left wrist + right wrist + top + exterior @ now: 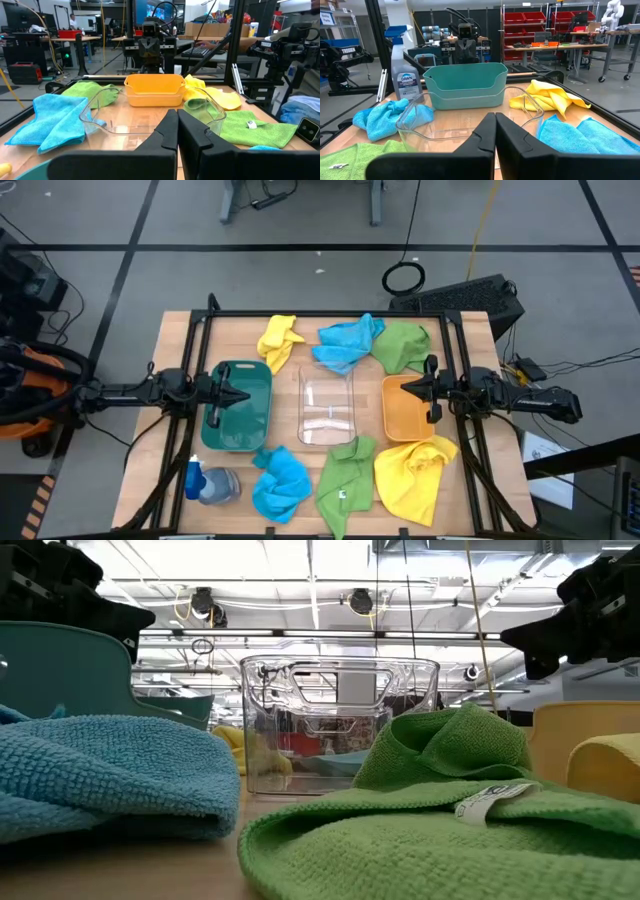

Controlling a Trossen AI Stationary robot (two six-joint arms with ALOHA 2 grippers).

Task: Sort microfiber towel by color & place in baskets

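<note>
Grey workshop floor surrounded the pale wooden desk [180, 330], on which nothing had yet been sorted. All three tubs stood empty: the dark green rounded plastic basket [250, 420] directly beneath the left hand [213, 395], the clear plastic basket [326, 408] midway between the two hands, and the orange-yellow plastic basket [405, 418] under the right hand [432, 393]. Both hands hung clenched, fingers pressed together and holding nothing.

Six microfiber cloths lay loose around the tubs. Beyond the hands sat a small yellow towel [279, 340], a crumpled blue towel [345, 343] and a green towel [405, 345], the last two touching. On the near side lay a second blue towel [281, 482], a long green towel [343, 483] and a large yellow towel [415, 474] that overlapped the green one's edge.

A blue-capped spray bottle [205, 483] stood near the desk's front corner, beside the green basket. Dark frame rails ran along both sides close to each arm, so sideways room looked tight; the space above the cloths appeared open.
</note>
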